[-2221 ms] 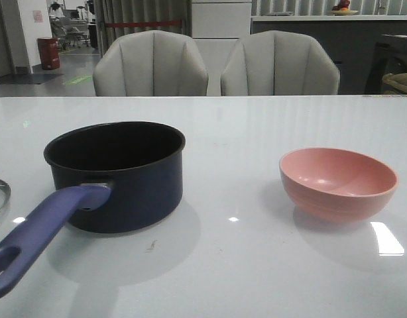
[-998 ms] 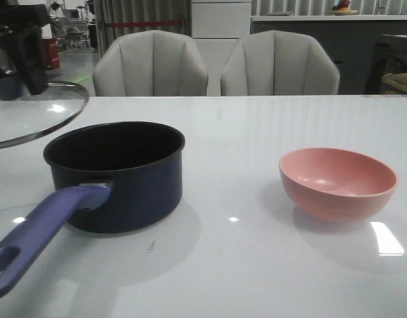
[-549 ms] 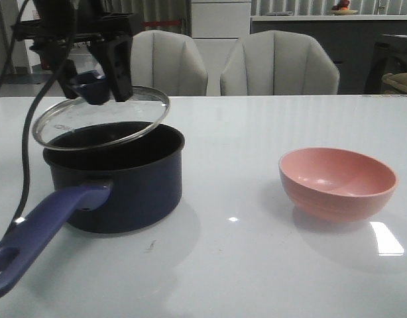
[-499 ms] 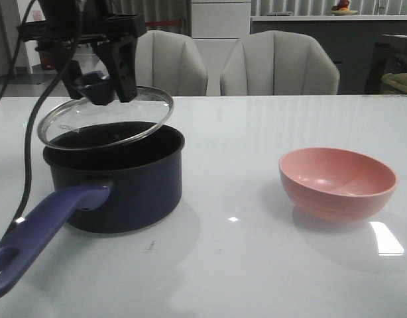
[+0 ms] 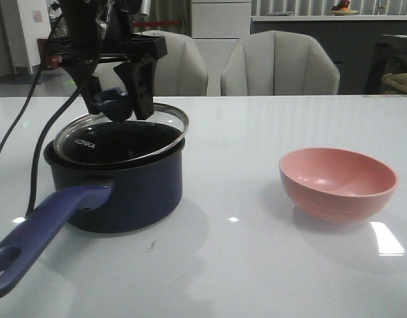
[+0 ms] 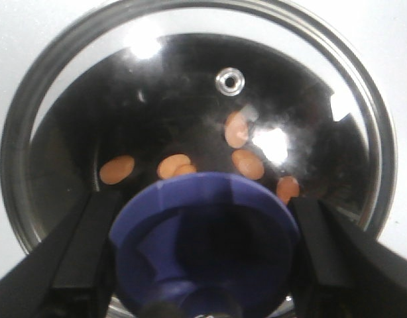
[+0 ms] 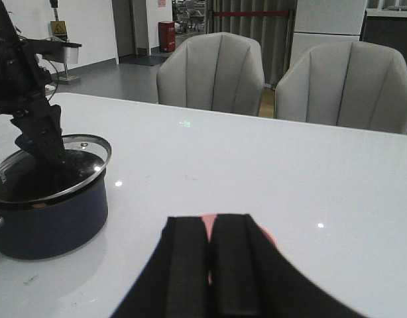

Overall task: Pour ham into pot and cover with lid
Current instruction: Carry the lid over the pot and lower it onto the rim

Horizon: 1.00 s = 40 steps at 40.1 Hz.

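The dark navy pot (image 5: 117,189) stands at the left of the table, its blue-purple handle (image 5: 38,235) pointing toward the front. My left gripper (image 5: 118,99) is shut on the lid's blue-purple knob (image 6: 203,242) and holds the glass lid (image 5: 120,140) tilted on the pot's rim, its right edge slightly raised. Through the glass, several orange-pink ham chunks (image 6: 240,146) lie on the pot's black bottom. The pot and lid also show in the right wrist view (image 7: 48,192). My right gripper (image 7: 213,265) is shut and empty, out of the front view.
An empty pink bowl (image 5: 338,182) stands at the right of the table; its edge shows behind my right fingers (image 7: 266,238). Two grey chairs (image 5: 217,66) stand behind the table's far edge. The left arm's cable (image 5: 31,132) hangs beside the pot.
My left gripper has carried the lid from the far left, rightward and down, onto the pot's rim. The bowl and pot have not moved.
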{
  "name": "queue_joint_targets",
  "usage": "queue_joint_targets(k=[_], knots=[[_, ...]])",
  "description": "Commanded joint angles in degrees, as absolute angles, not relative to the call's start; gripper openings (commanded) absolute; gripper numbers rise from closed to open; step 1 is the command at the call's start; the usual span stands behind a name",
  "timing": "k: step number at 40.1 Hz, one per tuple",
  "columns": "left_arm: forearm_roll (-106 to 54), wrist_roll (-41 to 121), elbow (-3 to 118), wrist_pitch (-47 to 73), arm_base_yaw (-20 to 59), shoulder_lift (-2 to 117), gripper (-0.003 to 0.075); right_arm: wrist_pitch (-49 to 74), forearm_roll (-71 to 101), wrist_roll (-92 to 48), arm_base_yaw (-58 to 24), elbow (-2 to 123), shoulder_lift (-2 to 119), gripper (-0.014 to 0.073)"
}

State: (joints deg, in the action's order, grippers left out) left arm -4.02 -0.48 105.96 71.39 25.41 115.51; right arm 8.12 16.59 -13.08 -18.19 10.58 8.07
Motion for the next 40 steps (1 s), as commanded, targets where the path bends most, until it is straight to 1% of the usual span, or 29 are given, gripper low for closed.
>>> queue_joint_targets(k=[1, 7, 17, 33, 37, 40], knots=[[-4.02, -0.55, 108.0, 72.72, 26.06, 111.28, 0.0185, 4.09, 16.67, -13.4, -18.2, 12.18, 8.6, 0.0143], [-3.61, -0.55, 107.87, 72.72, 26.06, 110.12, 0.0185, 4.09, 16.67, -13.4, -18.2, 12.18, 8.6, 0.0143], [-3.49, -0.55, 103.46, 72.72, 26.06, 108.75, 0.0185, 4.09, 16.67, -13.4, -18.2, 12.18, 8.6, 0.0143], [-2.69, -0.55, 103.48, 72.72, 26.06, 108.86, 0.0192, 4.09, 16.67, -13.4, -18.2, 12.18, 8.6, 0.0143], [-2.79, -0.55, 103.48, 72.72, 26.06, 109.47, 0.0235, 4.09, 16.67, -13.4, -18.2, 12.18, 8.6, 0.0143], [-3.24, -0.55, 103.48, 72.72, 26.06, 110.12, 0.0309, 4.09, 16.67, -13.4, -18.2, 12.18, 8.6, 0.0143]])
